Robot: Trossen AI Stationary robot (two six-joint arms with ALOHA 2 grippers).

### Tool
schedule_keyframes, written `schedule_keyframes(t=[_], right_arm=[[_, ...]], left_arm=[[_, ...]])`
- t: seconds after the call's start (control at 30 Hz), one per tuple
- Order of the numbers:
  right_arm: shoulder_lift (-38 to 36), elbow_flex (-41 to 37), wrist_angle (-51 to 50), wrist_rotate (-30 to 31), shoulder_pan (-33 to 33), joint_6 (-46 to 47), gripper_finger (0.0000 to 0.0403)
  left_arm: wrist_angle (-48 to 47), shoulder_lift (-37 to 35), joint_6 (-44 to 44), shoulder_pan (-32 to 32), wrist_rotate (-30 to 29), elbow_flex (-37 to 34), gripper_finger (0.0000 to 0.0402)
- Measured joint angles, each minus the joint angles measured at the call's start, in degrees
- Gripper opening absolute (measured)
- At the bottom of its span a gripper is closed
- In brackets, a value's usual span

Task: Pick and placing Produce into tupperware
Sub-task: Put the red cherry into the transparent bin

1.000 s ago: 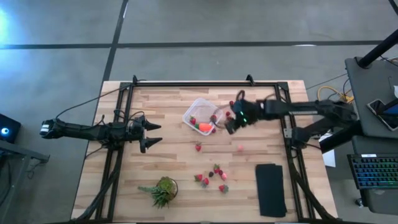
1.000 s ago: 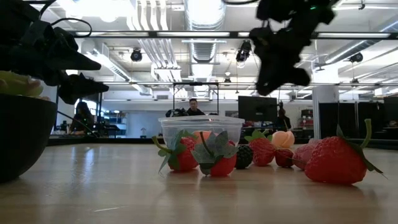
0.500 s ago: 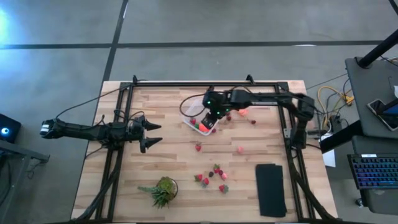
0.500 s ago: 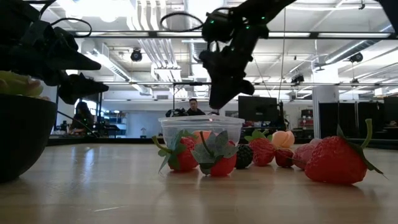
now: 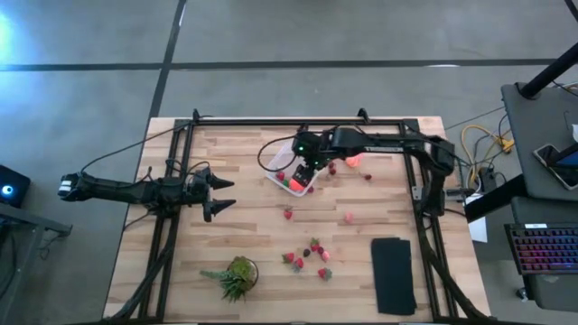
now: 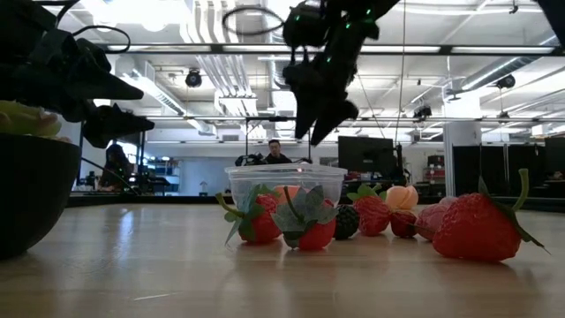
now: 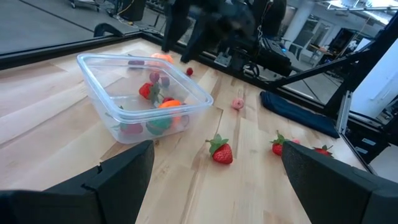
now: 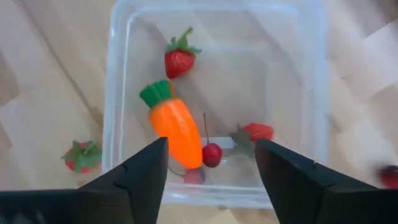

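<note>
The right gripper [image 5: 305, 169] hangs directly above the tupperware [image 5: 287, 165] — a position suited to dropping produce straight in. Its fingers [image 8: 140, 177] are spread apart and hold nothing. Inside the tub lie the carrot [image 8: 175, 127], 2 strawberries [image 8: 178, 58] and a small cherry-like piece. More strawberries [image 5: 305, 256] lie on the table [image 5: 244, 208], well apart from the tub. The left gripper [image 5: 221, 193] waits at the table's left side, jaws wide and empty.
</note>
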Motion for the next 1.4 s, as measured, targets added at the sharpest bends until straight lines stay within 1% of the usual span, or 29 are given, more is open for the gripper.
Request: schedule_keyframes(t=[0.17,0.3,0.4,0.53,0.7,0.87,1.2,1.4], right_arm=[[-6.4,-4.2,-0.1,5.0,2.3,-5.4,0.0244],[-11.3,-12.4,3.8,7.8,4.9,-8.9,0.0244],[-14.4,-21.0,10.9,7.7,6.4,-8.1,0.0240],[-18.9,-31.4,22.2,7.5,8.3,-3.6,0.0232],[-22.5,-40.1,32.5,8.6,10.3,0.2,0.0231],[-21.9,-43.8,35.1,11.9,11.4,3.3,0.0231],[-15.4,-44.1,42.6,12.5,13.1,3.3,0.0231],[-12.7,-44.1,44.0,13.4,13.8,7.3,0.0230]], left_arm=[[0.0,0.0,0.0,0.0,0.0,0.0,0.0338],[0.0,0.0,0.0,0.0,0.0,0.0,0.0338],[0.0,0.0,0.0,0.0,0.0,0.0,0.0338],[0.0,-0.1,0.0,0.0,0.0,0.0,0.0338],[0.1,0.0,0.0,0.0,0.0,0.0,0.0338],[0.0,0.0,0.0,0.0,0.0,0.0,0.0338],[0.0,0.0,0.0,0.0,0.0,0.0,0.0338],[0.0,0.0,0.0,0.0,0.0,0.0,0.0338]])
